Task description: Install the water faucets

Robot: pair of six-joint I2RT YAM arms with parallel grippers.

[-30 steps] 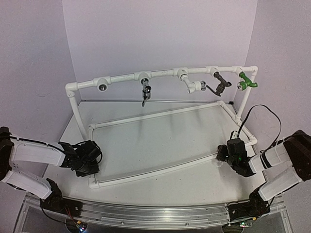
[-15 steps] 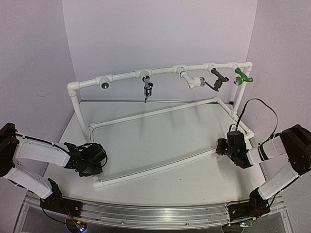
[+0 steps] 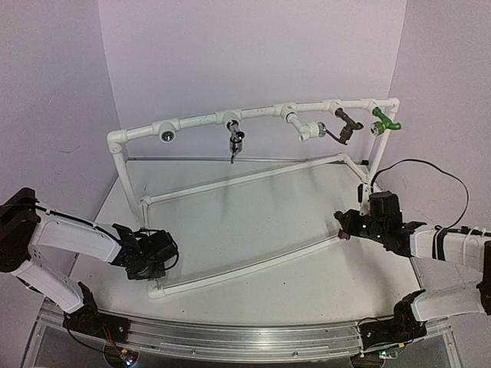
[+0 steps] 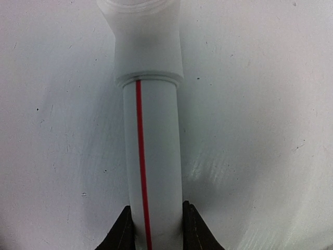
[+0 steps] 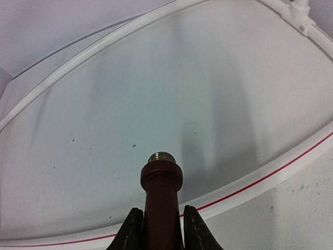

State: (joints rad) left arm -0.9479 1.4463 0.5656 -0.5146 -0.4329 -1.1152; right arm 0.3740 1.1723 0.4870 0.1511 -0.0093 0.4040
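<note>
Four faucets hang from the top bar of the white PVC frame [image 3: 253, 115]: chrome lever [image 3: 234, 141], white with chrome tip [image 3: 307, 131], dark bronze [image 3: 344, 128] and green [image 3: 383, 123]. One tee socket [image 3: 165, 135] at the left of the bar is empty. My right gripper [image 3: 349, 228] is shut on the dark brown faucet [image 5: 162, 182], threaded end pointing away, low over the frame's front rail. My left gripper [image 3: 153, 257] is shut on the frame's pipe [image 4: 153, 156] near the front left elbow [image 4: 147, 31].
The frame's base rails [image 3: 245, 268] lie on the white table, the front rail marked with a red line [image 5: 270, 174]. Purple walls close the back and sides. A metal rail [image 3: 230, 337] runs along the near edge.
My right gripper has moved left and away from its base with the brown faucet. My left gripper has shifted right, and the whole frame has shifted and turned a little with it.
</note>
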